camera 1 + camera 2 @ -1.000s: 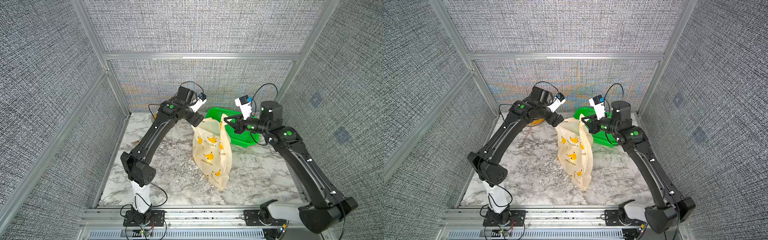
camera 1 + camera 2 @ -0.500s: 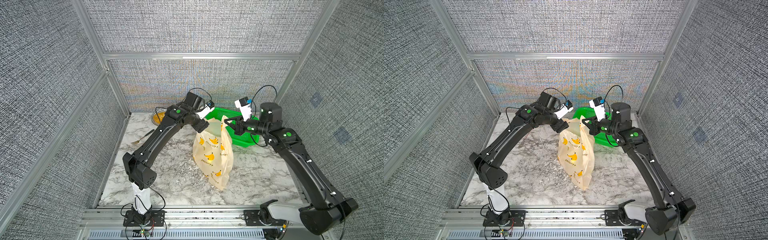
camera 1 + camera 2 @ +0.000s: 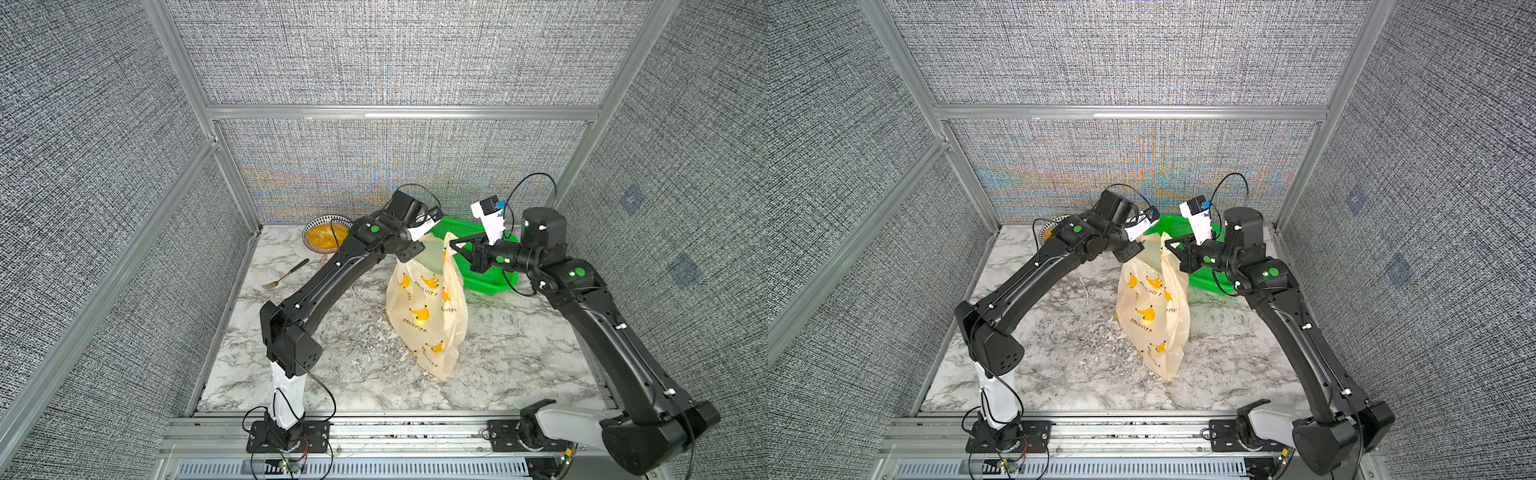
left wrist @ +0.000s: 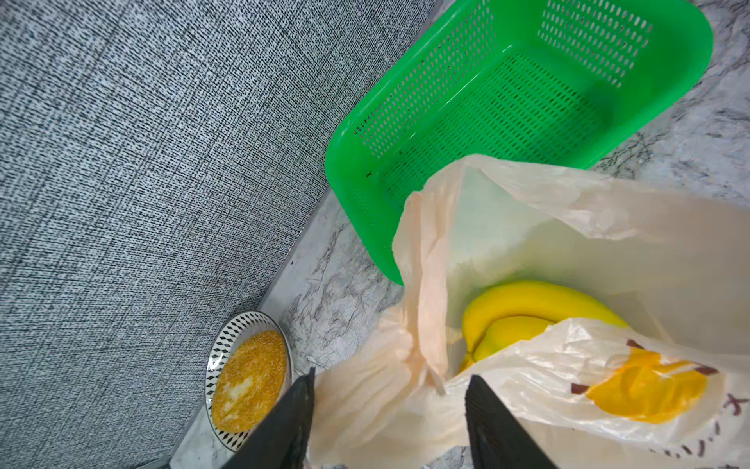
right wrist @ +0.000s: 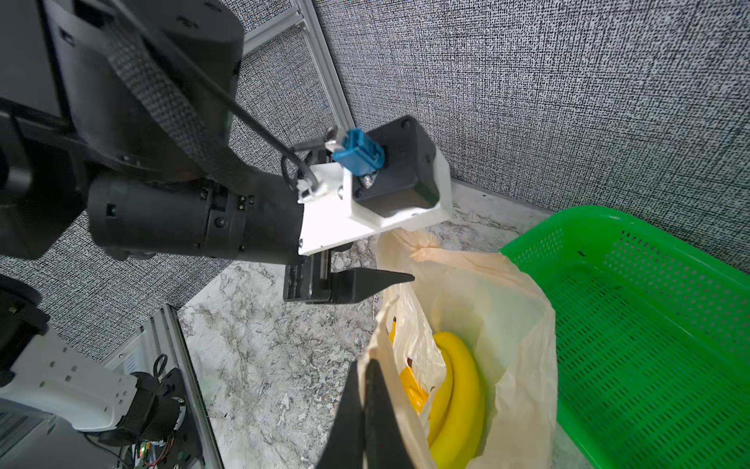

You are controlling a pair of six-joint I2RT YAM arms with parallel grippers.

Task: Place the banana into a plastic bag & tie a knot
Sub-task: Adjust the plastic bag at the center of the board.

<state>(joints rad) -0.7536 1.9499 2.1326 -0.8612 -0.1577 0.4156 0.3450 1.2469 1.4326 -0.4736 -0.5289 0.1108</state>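
Banana (image 4: 527, 308) is seen lying inside plastic bag (image 3: 424, 316), whose mouth is held up by right gripper (image 5: 363, 367), clamped shut on the rim film. Left gripper (image 4: 391, 375) is part-open astride the opposite rim, apparently with nothing gripped yet. If only a thin bite is taken there, the film could slip and the mouth would be dropped.

A: Count on the table?
B: One bag (image 3: 424, 307). Two bananas (image 4: 535, 308) show inside; can't tell if there are more.
A: Rest?
B: One green basket (image 4: 345, 178), one plate (image 4: 217, 357), one fork (image 3: 286, 274). Two arms: left arm (image 3: 328, 278), right arm (image 3: 602, 328).
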